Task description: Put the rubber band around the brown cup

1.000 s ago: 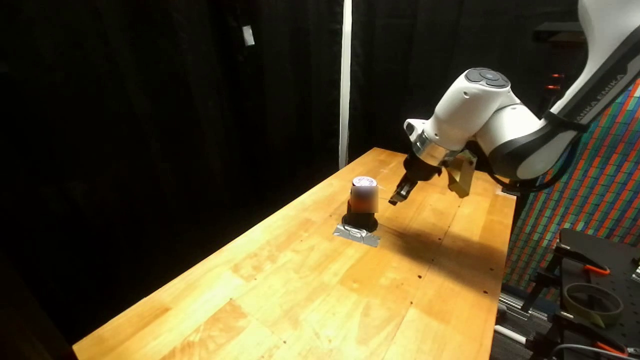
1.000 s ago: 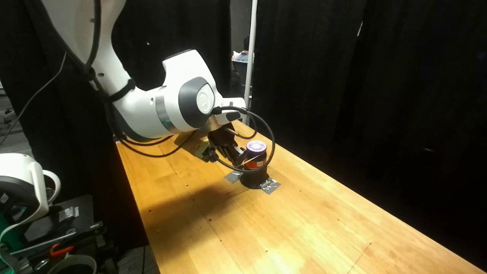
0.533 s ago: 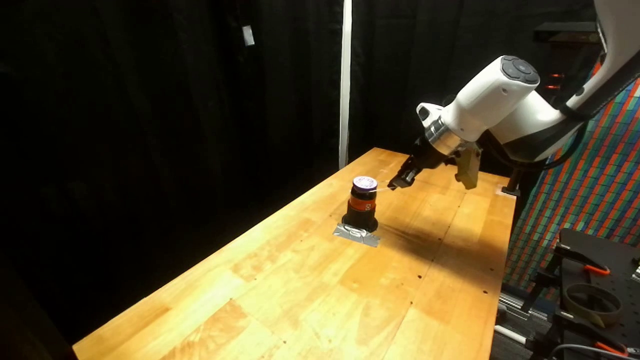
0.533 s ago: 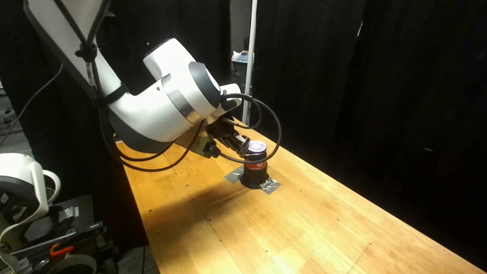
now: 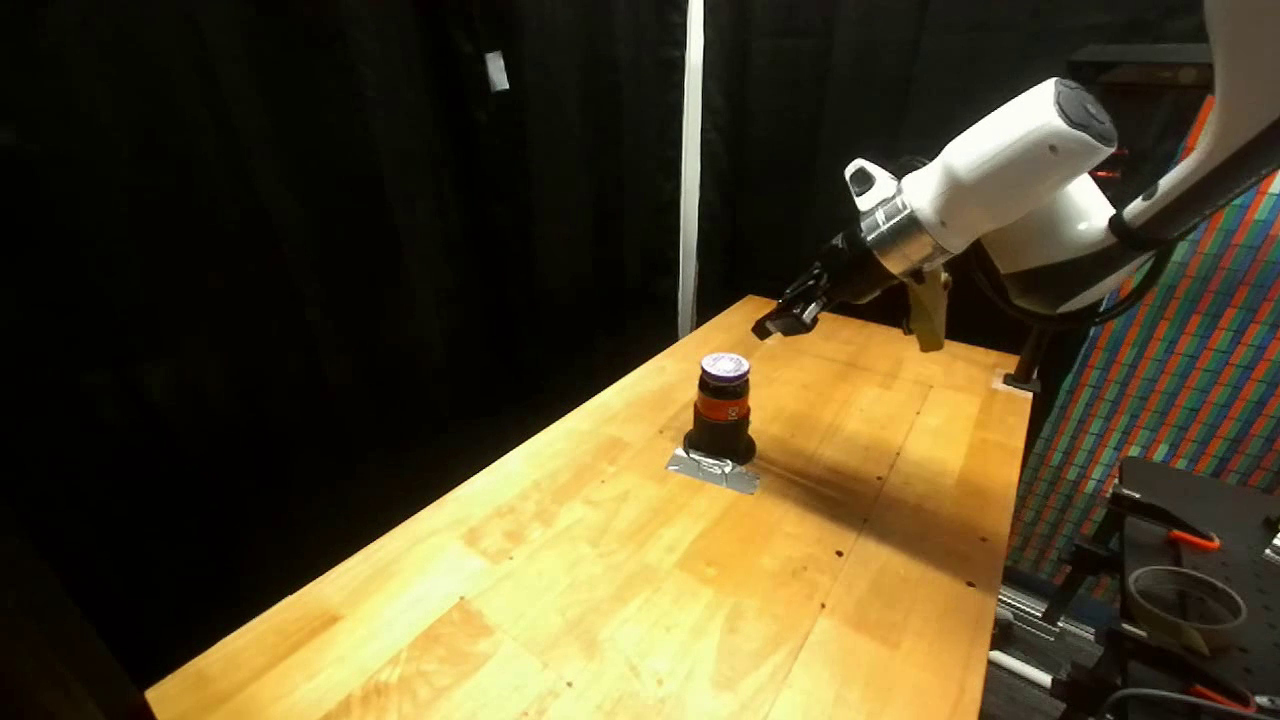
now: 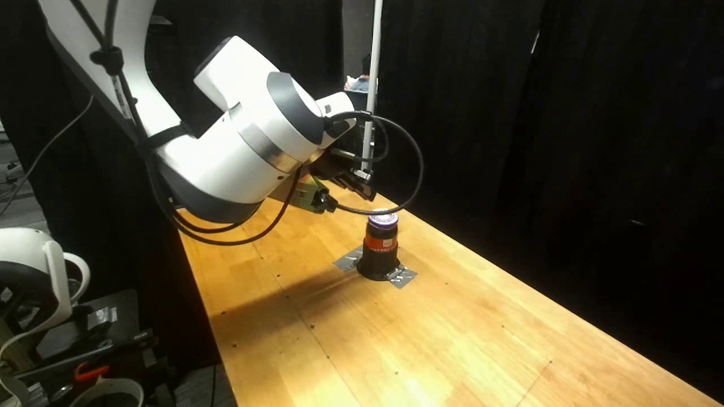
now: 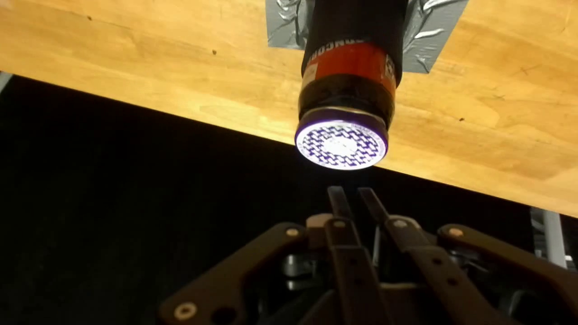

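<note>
Gripper (image 7: 352, 192) has lifted clear of the brown cup (image 5: 722, 410), fingers (image 7: 339, 203) slightly parted, and the rubber band no longer shows between gripper and cup. The cup stands upright on the desk (image 5: 600, 570); a tan line (image 7: 345, 109) under its lid (image 7: 342, 145) may be the band, suggesting success.

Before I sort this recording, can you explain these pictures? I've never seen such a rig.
You see one white robot arm ending in a black two-finger gripper. Two exterior views look in from outside, from different places; the wrist view looks out past the gripper. On the wooden table stands a dark jar with an orange label, presumably the task's brown cup, apparently seated in a black base held by silver tape. The gripper hovers clear of the jar's purple-and-white lid. Its fingertips stand slightly apart, with nothing visibly held between them. I can't clearly make out the rubber band.
</note>
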Controlling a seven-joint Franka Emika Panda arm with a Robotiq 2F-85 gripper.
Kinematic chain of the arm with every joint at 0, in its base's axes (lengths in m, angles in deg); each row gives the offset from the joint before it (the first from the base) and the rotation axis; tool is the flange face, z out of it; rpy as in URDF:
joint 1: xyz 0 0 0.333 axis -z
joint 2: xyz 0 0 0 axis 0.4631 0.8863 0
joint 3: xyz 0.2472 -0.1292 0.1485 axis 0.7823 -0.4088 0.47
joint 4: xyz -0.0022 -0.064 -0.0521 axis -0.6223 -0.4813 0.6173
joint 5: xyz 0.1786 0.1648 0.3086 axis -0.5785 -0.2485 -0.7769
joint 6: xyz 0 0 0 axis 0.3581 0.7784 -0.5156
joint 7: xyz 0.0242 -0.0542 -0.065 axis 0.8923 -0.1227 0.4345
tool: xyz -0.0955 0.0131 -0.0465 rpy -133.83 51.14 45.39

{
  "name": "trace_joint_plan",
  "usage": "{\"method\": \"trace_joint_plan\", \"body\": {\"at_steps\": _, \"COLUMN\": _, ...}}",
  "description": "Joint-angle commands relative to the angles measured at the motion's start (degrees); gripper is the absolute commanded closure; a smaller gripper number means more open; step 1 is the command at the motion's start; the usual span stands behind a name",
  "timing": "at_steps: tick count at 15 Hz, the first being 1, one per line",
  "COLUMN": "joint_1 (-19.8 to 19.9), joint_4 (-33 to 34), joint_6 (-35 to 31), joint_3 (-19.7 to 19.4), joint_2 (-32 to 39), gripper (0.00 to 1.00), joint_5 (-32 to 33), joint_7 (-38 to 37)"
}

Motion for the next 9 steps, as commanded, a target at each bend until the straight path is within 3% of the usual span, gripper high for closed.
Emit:
{"method": "trace_joint_plan", "body": {"at_steps": 1, "joint_1": -6.1, "joint_4": -7.1, "joint_6": -12.8, "joint_3": -4.5, "joint_2": 12.3, "gripper": 0.85, "joint_5": -14.6, "joint_7": 5.7}}
{"method": "trace_joint_plan", "body": {"at_steps": 2, "joint_1": -6.3, "joint_4": -8.5, "joint_6": -12.2, "joint_3": -3.6, "joint_2": 11.8, "gripper": 0.86, "joint_5": -15.2, "joint_7": 5.1}}
{"method": "trace_joint_plan", "body": {"at_steps": 3, "joint_1": -3.9, "joint_4": -10.4, "joint_6": -1.3, "joint_3": 2.1, "joint_2": -0.5, "gripper": 0.86, "joint_5": -16.8, "joint_7": 15.5}}
{"method": "trace_joint_plan", "body": {"at_steps": 4, "joint_1": -6.7, "joint_4": -8.7, "joint_6": 0.4, "joint_3": -3.0, "joint_2": 3.9, "gripper": 0.85, "joint_5": -7.3, "joint_7": 4.1}}
{"method": "trace_joint_plan", "body": {"at_steps": 8, "joint_1": -8.6, "joint_4": -8.3, "joint_6": 20.3, "joint_3": -6.4, "joint_2": -7.4, "gripper": 0.86, "joint_5": 11.3, "joint_7": -2.8}}
{"method": "trace_joint_plan", "body": {"at_steps": 9, "joint_1": -8.4, "joint_4": -8.8, "joint_6": 24.9, "joint_3": -5.6, "joint_2": -10.6, "gripper": 0.86, "joint_5": 12.1, "joint_7": -2.1}}
